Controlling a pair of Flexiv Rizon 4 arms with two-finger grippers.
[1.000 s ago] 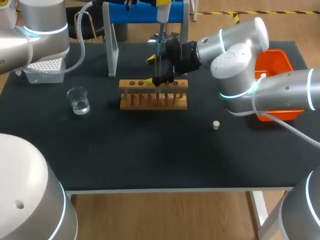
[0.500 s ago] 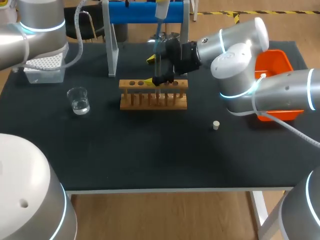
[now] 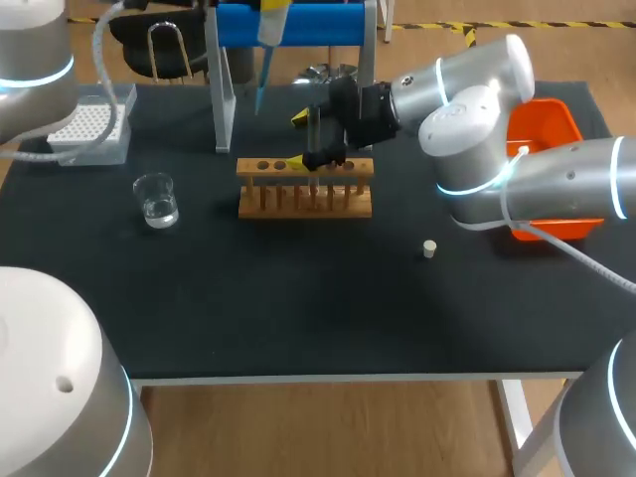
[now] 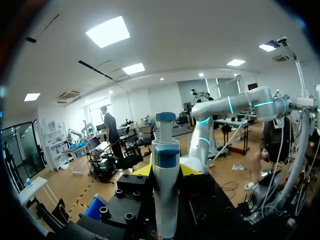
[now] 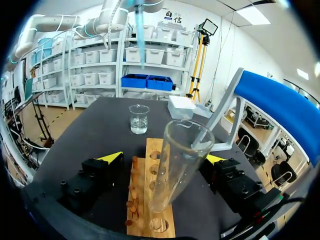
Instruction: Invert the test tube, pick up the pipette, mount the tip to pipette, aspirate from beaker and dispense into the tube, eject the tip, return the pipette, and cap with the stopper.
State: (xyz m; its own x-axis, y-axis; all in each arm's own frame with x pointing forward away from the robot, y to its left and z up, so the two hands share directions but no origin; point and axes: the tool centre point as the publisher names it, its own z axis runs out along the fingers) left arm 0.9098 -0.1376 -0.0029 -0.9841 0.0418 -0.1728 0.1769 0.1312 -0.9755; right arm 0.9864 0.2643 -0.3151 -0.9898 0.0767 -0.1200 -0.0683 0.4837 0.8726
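The right claw (image 5: 164, 159) is open around the tube (image 5: 182, 145) in the rack (image 3: 304, 189), its long axis nearly upright and its mouth up. The left claw (image 4: 166, 170) clasps the pipette (image 3: 266, 45) vertical, tip down, raised behind the rack's left end.

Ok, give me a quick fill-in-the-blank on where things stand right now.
The right gripper is open around the ____ in the wooden rack. The left gripper is shut on the ____. The stopper lies on the table between the wooden rack and the ____ bin.
Missing words: test tube; pipette; orange.
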